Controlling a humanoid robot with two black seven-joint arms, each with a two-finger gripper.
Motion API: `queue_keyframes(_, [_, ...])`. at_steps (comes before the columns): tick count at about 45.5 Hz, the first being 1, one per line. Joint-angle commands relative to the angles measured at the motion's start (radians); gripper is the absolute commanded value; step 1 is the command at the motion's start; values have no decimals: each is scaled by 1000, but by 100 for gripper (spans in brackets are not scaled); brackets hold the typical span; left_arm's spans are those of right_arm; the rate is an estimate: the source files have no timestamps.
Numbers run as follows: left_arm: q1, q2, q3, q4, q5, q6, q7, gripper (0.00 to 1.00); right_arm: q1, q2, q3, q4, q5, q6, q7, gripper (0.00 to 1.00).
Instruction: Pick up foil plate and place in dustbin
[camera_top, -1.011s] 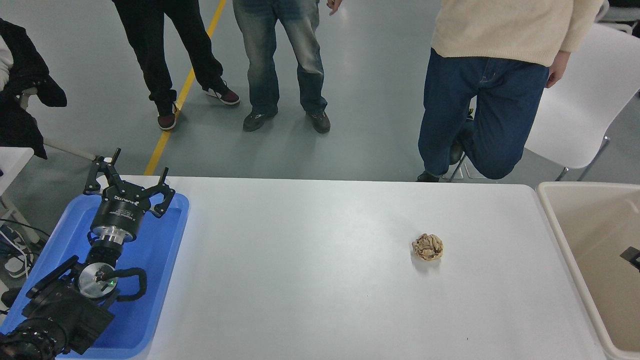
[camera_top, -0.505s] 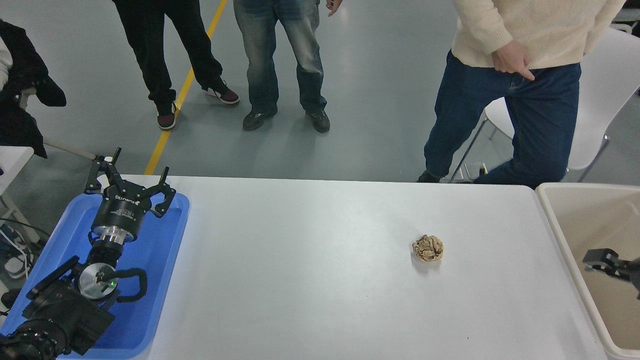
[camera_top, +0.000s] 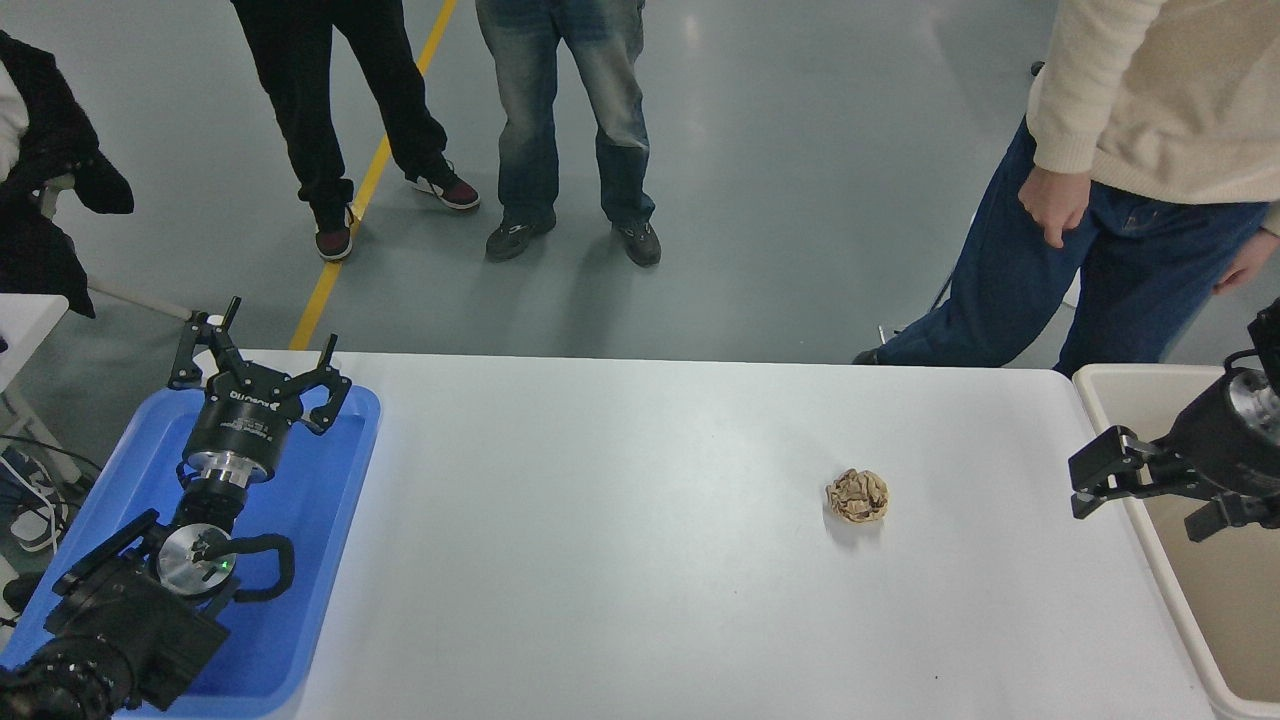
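The foil plate does not show anywhere in the head view. The dustbin (camera_top: 1235, 610), beige with a tan inside, stands off the table's right end, and what shows of its inside holds nothing. My right gripper (camera_top: 1150, 495) comes in from the right edge over the dustbin's near rim, pointing left toward the table, open and empty. My left gripper (camera_top: 262, 350) is parked open over the blue tray at the lower left.
A small crumpled brown paper ball (camera_top: 857, 496) lies on the white table (camera_top: 620, 540), right of centre. The flat blue tray (camera_top: 320, 520) sits at the left end. Three people stand beyond the far edge; one in a cream sweater (camera_top: 1150, 100) is close to the dustbin.
My right gripper has risen from low over the dustbin and moved left over its rim. The person in the cream sweater has stepped to the right.
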Motion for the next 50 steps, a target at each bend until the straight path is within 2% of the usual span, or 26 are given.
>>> queue_keyframes(1, [0,0,0,0,0,0,0,100,173,140,29,53,33,27,1,100])
queue_keyframes(10, [0,0,0,0,0,0,0,100,245,176,32,50,115,27,1,100])
queue_keyframes(19, [0,0,0,0,0,0,0,100,295,213,11,45,135,27,-1,100])
queue_keyframes(31, [0,0,0,0,0,0,0,100,380,271,-213,45,289,27,-1,100])
queue_keyframes(50, [0,0,0,0,0,0,0,100,382,268,-227,48,296,27,-1,100])
